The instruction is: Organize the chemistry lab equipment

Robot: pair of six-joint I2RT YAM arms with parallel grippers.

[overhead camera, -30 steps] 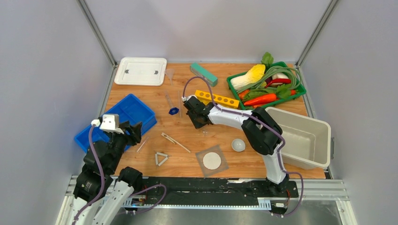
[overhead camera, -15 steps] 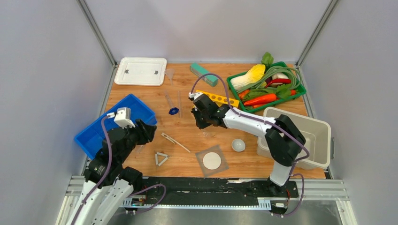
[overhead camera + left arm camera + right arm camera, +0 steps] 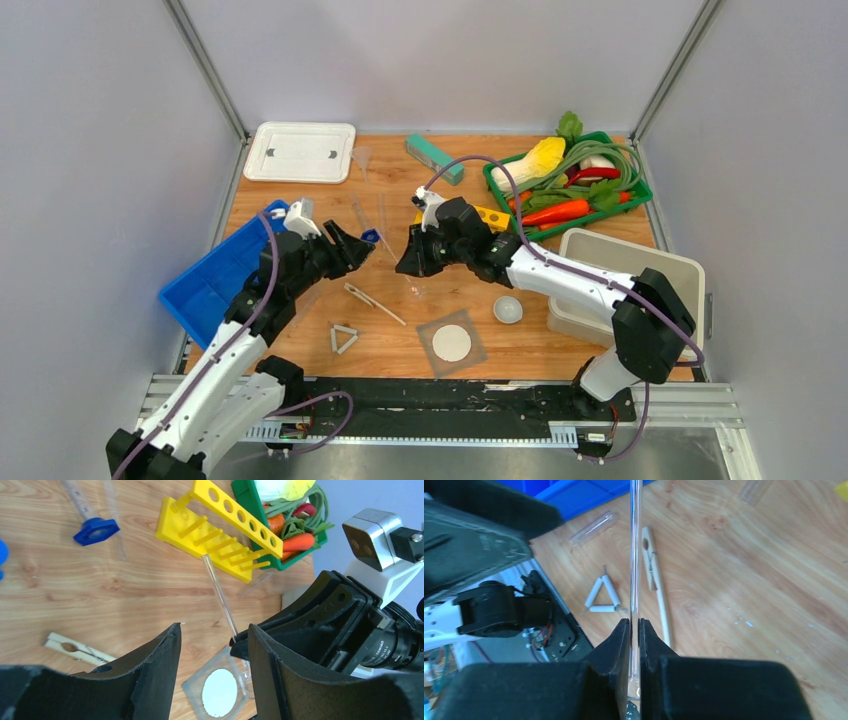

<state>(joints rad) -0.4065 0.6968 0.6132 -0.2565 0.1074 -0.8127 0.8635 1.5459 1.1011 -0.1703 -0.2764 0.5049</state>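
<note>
Mid-table, the right gripper (image 3: 634, 627) is pinching a thin clear glass tube (image 3: 633, 555) between jaws that are almost fully shut. The tube is pointing out past the fingertips and appears to be clear of the wood, in front of the yellow rack (image 3: 172, 525). Facing it, the left gripper (image 3: 214, 630) is standing with its jaws wide apart and empty, and the tube is showing in the gap between them. This looks like a hand-over in the making. To do it well, the left jaws likely need to come in square across the free length of the tube, well apart from the right fingertips, and close gently, since glass this thin may snap or slip. The right jaws should probably let go only once the other grip is firm. The wooden tongs (image 3: 656, 590) and the clay triangle (image 3: 601, 597) are lying on the table below, so a dropped tube could strike them.
</note>
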